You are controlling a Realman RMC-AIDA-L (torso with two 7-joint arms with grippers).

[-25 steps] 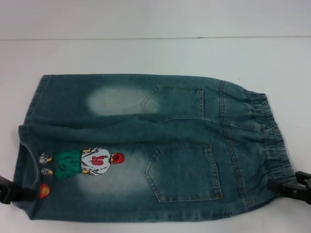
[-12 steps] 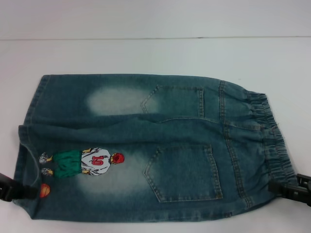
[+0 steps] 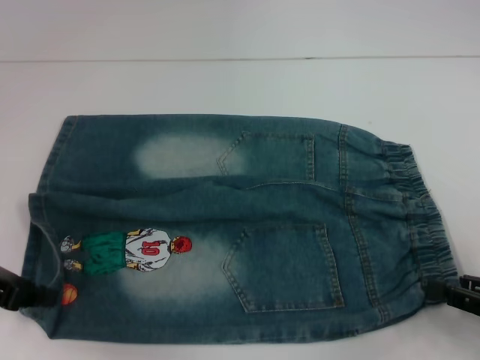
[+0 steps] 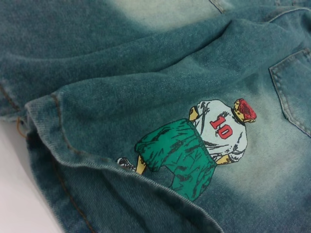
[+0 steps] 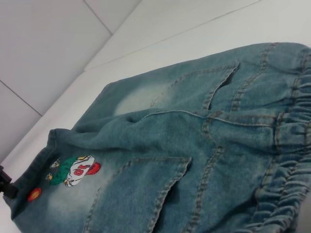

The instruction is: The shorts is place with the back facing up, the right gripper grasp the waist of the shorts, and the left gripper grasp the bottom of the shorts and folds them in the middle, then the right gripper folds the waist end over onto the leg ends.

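Note:
Blue denim shorts (image 3: pixel 225 225) lie flat on the white table, back up, with two back pockets showing. The elastic waist (image 3: pixel 420 217) points right and the leg ends (image 3: pixel 41 225) point left. A printed basketball player (image 4: pixel 204 145) marks the near leg. My left gripper (image 3: pixel 16 294) sits at the near corner of the leg ends, against the hem. At the near corner of the waist is my right gripper (image 3: pixel 461 294), partly cut off by the picture's edge. The right wrist view shows the waistband (image 5: pixel 286 160) close up and the left gripper (image 5: pixel 6 187) far off.
The white table (image 3: pixel 240 82) stretches bare behind the shorts to a seam line at the back. A narrow strip of table shows along the front edge below the shorts.
The right gripper shows less than before: it has shifted right, toward the picture's edge at the waist corner. The left gripper has not moved. The shorts lie as they did.

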